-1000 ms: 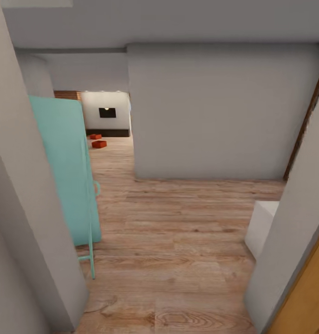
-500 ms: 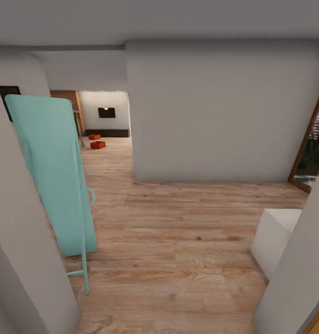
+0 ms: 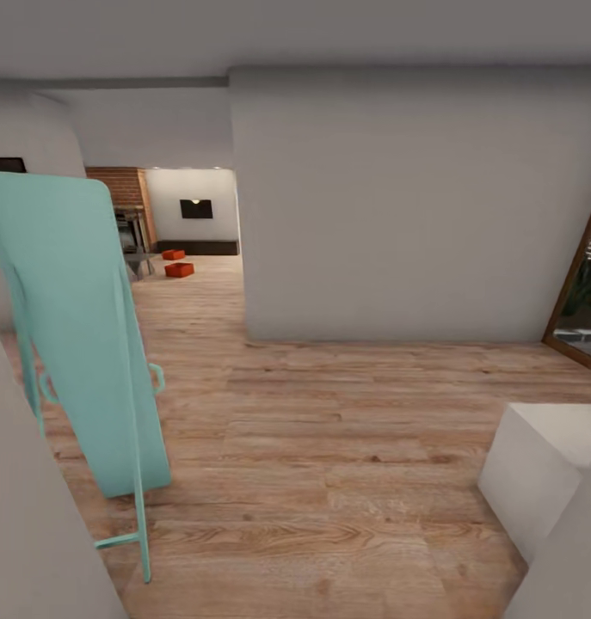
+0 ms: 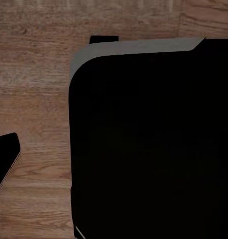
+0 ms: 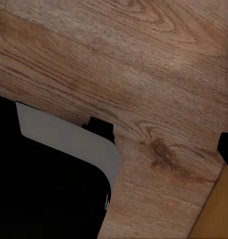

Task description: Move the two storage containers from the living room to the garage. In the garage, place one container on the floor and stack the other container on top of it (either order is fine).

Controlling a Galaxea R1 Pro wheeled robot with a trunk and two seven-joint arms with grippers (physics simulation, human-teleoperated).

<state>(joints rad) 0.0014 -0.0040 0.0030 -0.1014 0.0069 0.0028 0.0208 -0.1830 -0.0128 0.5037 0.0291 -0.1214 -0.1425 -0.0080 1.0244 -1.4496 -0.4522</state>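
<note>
Far down the hallway in the head view, the two storage containers sit on the wood planks of the living room: one orange-red bin point(image 3: 179, 270) nearer and the other point(image 3: 173, 254) just behind it, a small gap apart. A red brick fireplace point(image 3: 116, 185) stands to their left. The left wrist view shows the robot's black body point(image 4: 149, 144) over wood floor, with a dark tip point(image 4: 4, 162) at the picture's edge. The right wrist view shows the same black body point(image 5: 44, 189) and a dark tip point(image 5: 226, 149) at the edge. Neither view shows both fingers.
A tall teal panel on a thin frame point(image 3: 80, 335) leans at the left of the hallway. A white block point(image 3: 540, 473) stands at the right. A grey wall point(image 3: 407, 206) faces me, with the passage to its left and a wood-framed glass door point(image 3: 583, 301) at far right.
The camera has moved forward out of a doorway, so the near wall edges have slid outward and the teal panel looms larger. The containers have not moved.
</note>
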